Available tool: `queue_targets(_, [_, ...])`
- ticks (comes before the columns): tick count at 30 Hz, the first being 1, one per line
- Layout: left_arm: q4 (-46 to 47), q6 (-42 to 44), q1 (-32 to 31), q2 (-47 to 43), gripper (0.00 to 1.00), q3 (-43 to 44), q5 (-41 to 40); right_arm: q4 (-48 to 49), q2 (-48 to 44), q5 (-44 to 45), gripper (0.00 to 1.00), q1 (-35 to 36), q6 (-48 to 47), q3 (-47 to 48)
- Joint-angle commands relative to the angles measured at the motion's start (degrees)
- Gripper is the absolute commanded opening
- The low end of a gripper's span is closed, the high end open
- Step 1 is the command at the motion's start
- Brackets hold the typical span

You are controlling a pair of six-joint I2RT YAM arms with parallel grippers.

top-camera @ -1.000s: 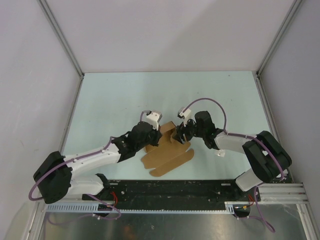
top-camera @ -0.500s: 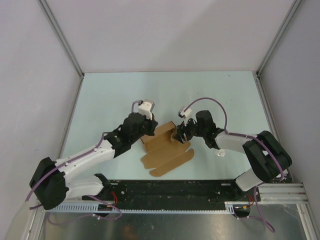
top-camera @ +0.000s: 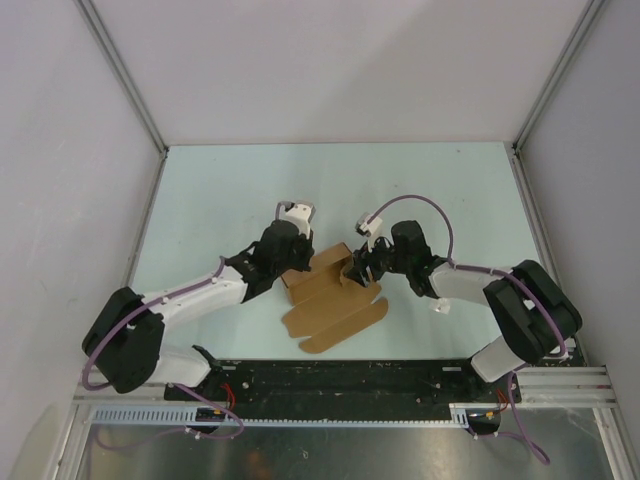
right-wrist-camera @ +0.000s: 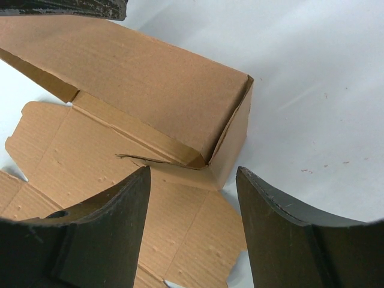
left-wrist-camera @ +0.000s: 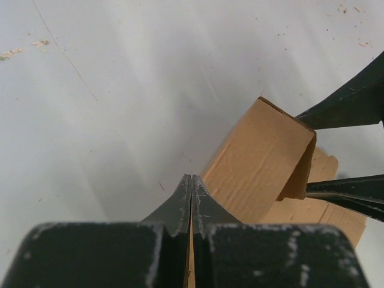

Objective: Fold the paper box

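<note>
Two robot arms reach in from the bottom of the overhead view and meet over a paper box near the middle of the pale table. The box is brown cardboard and only partly folded. Its upper part stands up as a raised oblong section, and flat panels with rounded tabs spread toward the lower part of the frame.

The left gripper comes in from the left. Its fingers are pressed tightly together, and their tips sit at the back edge of the raised section. In the left wrist view, the closed tips lie right against the cardboard edge.

The right gripper comes in from the right with its fingers spread apart on either side of the raised section's right-hand corner. Whether they touch the cardboard cannot be told.
</note>
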Motion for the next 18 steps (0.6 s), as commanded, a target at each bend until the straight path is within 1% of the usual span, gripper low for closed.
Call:
queue_targets(1, [2.4,0.5,1.3,0.5,0.0,1.8,1.2,3.6,1.4,-1.0,0.64,-0.2,0.9,0.0])
queue_targets(12, [2.9,0.3,2.7,1.4,0.0,1.7,3.1,9.9,4.7,-0.2,0.59,0.2,3.7,0.1])
queue_targets(18, [3.3,0.3,2.7,2.4,0.0,2.0,5.4,12.8,6.4,-0.6,0.52,0.3,5.0,0.0])
